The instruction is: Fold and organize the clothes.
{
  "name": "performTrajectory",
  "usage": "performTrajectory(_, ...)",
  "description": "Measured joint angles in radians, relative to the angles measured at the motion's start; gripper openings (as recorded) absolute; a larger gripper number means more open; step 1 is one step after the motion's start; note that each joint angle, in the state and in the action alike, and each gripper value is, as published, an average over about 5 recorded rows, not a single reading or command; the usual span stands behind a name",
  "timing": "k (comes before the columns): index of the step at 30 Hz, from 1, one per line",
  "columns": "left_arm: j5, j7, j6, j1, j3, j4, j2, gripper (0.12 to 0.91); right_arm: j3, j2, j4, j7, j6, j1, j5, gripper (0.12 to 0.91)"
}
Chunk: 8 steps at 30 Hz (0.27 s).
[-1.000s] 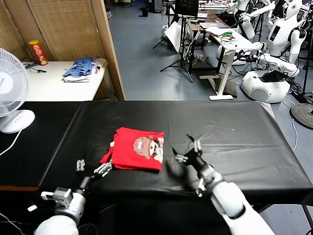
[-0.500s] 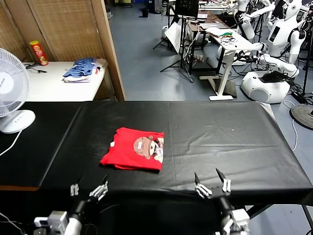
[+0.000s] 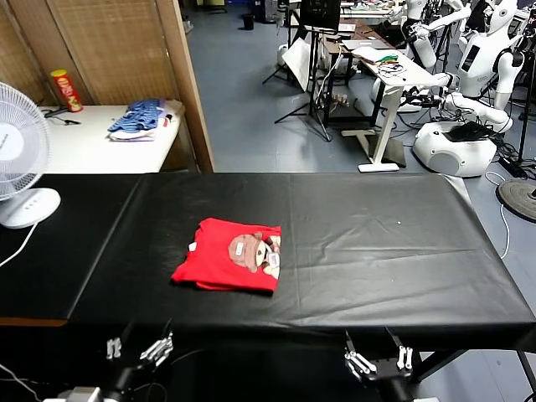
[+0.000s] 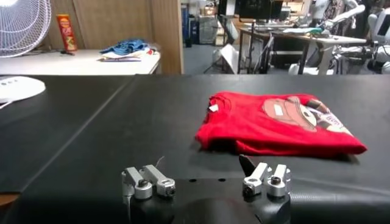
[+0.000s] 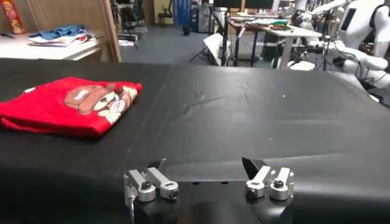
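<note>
black table (image 3: 402, 251), folded red T-shirt (image 3: 226, 255)

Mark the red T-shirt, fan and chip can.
red T-shirt (image 3: 219, 261), head view, plain red area beside the print.
fan (image 3: 18, 138), head view, grille.
chip can (image 3: 66, 90), head view, mid-body.

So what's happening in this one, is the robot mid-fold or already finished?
Nothing is being handled. The red T-shirt lies folded into a compact rectangle on the black table, printed graphic and white tags facing up. The left gripper and right gripper sit low at the table's near edge, both open and empty, apart from the shirt. The folding looks done.
</note>
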State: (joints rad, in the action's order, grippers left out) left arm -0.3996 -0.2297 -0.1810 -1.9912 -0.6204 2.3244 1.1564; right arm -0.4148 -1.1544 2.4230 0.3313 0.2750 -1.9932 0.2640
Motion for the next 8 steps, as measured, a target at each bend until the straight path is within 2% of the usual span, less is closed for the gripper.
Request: performTrajectory(8, 0.0, 0.011, 0.002, -0.012, -0.015, 0.001, 0.002, 0.798, -0.001, 0.0, 0.004, 0.0, 0.001, -0.009, 0.0, 0.798)
